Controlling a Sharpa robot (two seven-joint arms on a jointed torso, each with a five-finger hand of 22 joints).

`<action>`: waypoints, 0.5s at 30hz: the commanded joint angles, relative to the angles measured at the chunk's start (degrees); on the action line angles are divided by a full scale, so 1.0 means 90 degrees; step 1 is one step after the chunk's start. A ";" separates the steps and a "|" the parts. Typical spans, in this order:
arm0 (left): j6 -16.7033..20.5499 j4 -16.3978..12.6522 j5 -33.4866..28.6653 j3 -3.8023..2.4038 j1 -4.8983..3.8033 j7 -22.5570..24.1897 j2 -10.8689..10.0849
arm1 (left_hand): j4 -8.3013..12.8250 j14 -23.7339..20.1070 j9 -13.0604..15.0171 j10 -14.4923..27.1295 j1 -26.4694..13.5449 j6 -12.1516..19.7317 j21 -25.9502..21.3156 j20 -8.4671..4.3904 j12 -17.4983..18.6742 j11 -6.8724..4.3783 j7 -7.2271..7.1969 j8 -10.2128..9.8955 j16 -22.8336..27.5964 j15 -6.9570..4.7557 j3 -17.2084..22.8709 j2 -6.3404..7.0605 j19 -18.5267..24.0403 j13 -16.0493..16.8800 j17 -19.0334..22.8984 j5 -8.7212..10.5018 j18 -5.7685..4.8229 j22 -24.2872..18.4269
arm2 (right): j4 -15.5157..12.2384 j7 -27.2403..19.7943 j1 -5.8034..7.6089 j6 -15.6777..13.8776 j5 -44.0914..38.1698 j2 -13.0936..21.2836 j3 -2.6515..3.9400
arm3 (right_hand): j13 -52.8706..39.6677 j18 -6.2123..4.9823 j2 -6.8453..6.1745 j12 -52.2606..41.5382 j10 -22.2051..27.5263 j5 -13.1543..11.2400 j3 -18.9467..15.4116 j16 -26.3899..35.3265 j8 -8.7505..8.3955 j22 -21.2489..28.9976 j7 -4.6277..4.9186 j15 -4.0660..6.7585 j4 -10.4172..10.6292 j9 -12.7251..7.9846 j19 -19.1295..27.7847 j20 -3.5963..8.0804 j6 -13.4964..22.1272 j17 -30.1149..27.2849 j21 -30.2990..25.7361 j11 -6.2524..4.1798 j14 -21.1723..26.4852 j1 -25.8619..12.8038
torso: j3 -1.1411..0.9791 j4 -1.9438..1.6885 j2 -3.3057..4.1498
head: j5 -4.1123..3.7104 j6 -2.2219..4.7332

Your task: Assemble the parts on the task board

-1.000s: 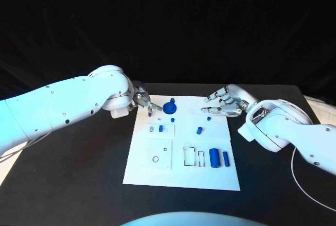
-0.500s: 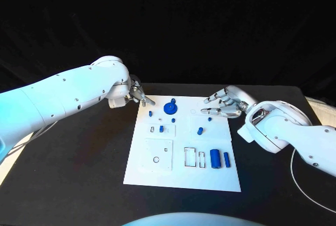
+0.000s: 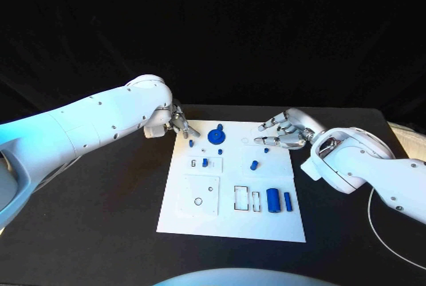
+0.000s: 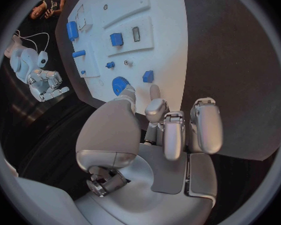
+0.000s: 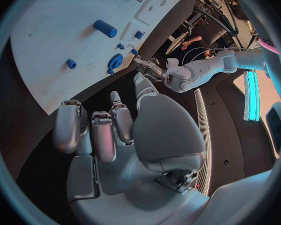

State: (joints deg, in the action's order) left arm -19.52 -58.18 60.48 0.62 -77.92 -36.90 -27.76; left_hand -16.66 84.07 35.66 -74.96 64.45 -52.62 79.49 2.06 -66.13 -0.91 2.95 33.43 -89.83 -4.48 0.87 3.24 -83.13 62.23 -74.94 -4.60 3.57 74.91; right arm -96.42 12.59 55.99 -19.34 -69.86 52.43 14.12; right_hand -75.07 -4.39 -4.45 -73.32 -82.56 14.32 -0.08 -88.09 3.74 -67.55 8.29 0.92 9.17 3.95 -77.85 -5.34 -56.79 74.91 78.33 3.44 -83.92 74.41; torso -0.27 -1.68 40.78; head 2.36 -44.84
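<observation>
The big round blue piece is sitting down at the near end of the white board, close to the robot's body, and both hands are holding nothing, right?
Not quite. The big round blue piece sits at the far end of the white board, between the two hands, as the head view shows. The rest is right: the left hand and the right hand both hold nothing.

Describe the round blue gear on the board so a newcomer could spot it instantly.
Start at the white task board in the middle of the black table. At its far edge, between the two hands, sits the blue gear. It is the only round, disc-shaped blue piece; the others are small blocks or cylinders.
</observation>
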 commanded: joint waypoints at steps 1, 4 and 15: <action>-0.0205 0.0068 0.0053 0.0002 0.0013 0.0103 0.0053 | 0.0009 0.0659 -0.0011 -0.0055 0.0023 -0.0059 0.0041 -0.0002 -0.0032 -0.0010 0.0003 -0.0039 -0.0019 0.0017 -0.0051 -0.0061 -0.0041 0.0014 -0.1674 -0.0006 -0.0030 0.0238 | 0.0001 -0.0017 -0.0007 0.0082 -0.0021 -0.0012 -0.0001 | -0.0384 -0.0046 0.0021 0.0011 0.0032 0.0047 0.0010 -0.0011 0.0021 0.0001 -0.0013 -0.0003 0.0038 0.0008 0.0046 0.0007 -0.0051 0.1254 -0.0024 -0.0025 -0.0585 -0.0033 | -0.0003 -0.0001 -0.0005 | -0.0005 -0.0001; -0.0261 0.0130 0.0053 0.0006 0.0027 0.0091 0.0095 | 0.0021 0.0659 -0.0021 -0.0069 0.0057 -0.0082 0.0055 -0.0005 -0.0048 -0.0017 -0.0005 -0.0035 -0.0019 0.0012 -0.0064 -0.0081 -0.0052 0.0027 -0.1674 -0.0008 -0.0034 0.0258 | 0.0001 -0.0018 -0.0008 0.0083 -0.0021 -0.0014 -0.0001 | -0.0384 -0.0046 0.0021 0.0011 0.0032 0.0047 0.0010 -0.0011 0.0021 0.0001 -0.0013 -0.0003 0.0038 0.0008 0.0046 0.0007 -0.0051 0.1254 -0.0024 -0.0025 -0.0585 -0.0033 | -0.0002 -0.0006 -0.0003 | -0.0006 -0.0013; -0.0407 0.0264 0.0058 0.0019 0.0088 0.0058 0.0203 | 0.0049 0.0659 -0.0046 -0.0100 0.0190 -0.0136 0.0084 -0.0020 -0.0078 -0.0036 -0.0025 -0.0025 -0.0019 -0.0005 -0.0098 -0.0142 -0.0076 0.0050 -0.1674 -0.0012 -0.0043 0.0300 | 0.0005 -0.0021 -0.0012 0.0095 -0.0021 -0.0025 -0.0001 | -0.0392 -0.0046 0.0028 -0.0001 0.0026 0.0061 0.0009 -0.0011 0.0021 -0.0001 -0.0013 -0.0003 0.0040 0.0009 0.0044 0.0008 -0.0051 0.1254 -0.0024 -0.0025 -0.0585 -0.0025 | -0.0003 -0.0006 -0.0004 | -0.0012 -0.0032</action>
State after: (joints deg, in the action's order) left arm -21.39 -55.89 60.73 0.79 -77.18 -36.73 -26.13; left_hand -16.11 84.07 35.28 -75.44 65.66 -53.42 79.88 1.86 -66.56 -1.23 2.55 33.43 -89.83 -4.48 0.32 2.04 -83.33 62.60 -74.93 -4.60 3.57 74.90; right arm -96.35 12.57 55.95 -19.23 -69.85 52.27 14.12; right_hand -75.07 -4.39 -4.45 -73.32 -82.57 14.54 -0.07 -88.10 3.74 -67.55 8.29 0.92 9.17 3.95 -77.85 -5.34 -56.79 74.90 78.33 3.44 -83.92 74.42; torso -0.30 -1.73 40.73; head 2.26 -45.07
